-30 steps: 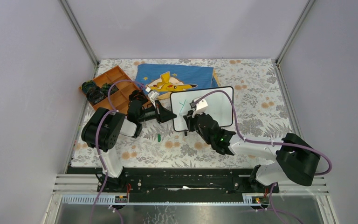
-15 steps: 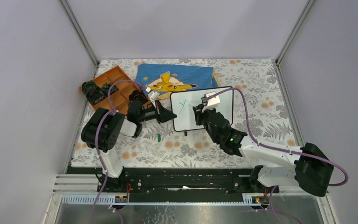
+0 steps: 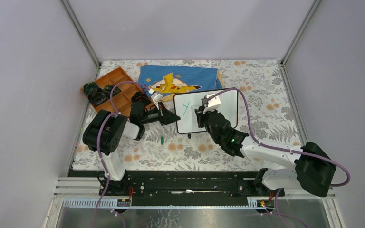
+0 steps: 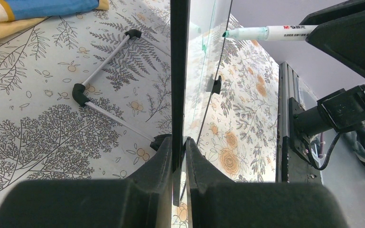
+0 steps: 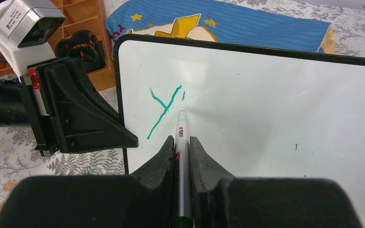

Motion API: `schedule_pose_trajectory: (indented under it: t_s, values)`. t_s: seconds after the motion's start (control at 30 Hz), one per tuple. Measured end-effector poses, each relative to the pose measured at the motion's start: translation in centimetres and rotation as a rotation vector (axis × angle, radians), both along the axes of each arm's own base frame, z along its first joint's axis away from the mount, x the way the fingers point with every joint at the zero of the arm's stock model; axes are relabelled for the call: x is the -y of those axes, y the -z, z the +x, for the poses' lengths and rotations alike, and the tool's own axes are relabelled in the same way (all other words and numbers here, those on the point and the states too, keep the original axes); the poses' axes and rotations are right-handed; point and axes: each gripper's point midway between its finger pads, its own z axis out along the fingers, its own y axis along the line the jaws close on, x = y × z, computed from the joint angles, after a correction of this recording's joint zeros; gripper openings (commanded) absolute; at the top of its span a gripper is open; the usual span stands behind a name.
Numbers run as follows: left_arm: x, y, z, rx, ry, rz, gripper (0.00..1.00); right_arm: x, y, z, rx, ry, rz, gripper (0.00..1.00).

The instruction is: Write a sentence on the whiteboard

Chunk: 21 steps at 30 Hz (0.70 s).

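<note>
The whiteboard (image 3: 225,111) stands tilted on the flowered table, white with a thin black frame. My left gripper (image 3: 176,118) is shut on its left edge; the left wrist view shows the frame (image 4: 178,71) edge-on between my fingers (image 4: 179,142). My right gripper (image 3: 200,115) is shut on a white marker (image 5: 181,142), its tip a little off the board (image 5: 275,104). Of the sentence, only a green "Y" (image 5: 164,107) and a short stroke (image 5: 183,95) just right of it show. The marker (image 4: 266,32) also shows in the left wrist view, pointing at the board's face.
A blue Pikachu cloth (image 3: 180,78) lies behind the board. An orange divided tray (image 3: 116,88) with dark parts sits at the back left. A small green cap (image 3: 162,139) lies on the table in front of the left gripper. The board's wire feet (image 4: 100,71) rest behind it.
The right gripper carried the marker rightwards across the board; the "Y" gained its long stroke and a short stroke appeared beside it. The left gripper and the board stayed still.
</note>
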Motion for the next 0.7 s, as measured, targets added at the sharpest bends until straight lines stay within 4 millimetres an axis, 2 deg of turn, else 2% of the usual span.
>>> schedule_pose_trajectory:
  t_s: [0.3,0.7]
  values:
    - [0.0,0.0,0.0,0.001,0.001,0.001,0.00,-0.6,0.1,0.4,-0.002,-0.001,-0.003,0.00]
    - [0.0,0.1,0.0,-0.004,-0.002,0.002,0.00,-1.2,1.2,0.4,-0.024,-0.024,-0.023,0.00]
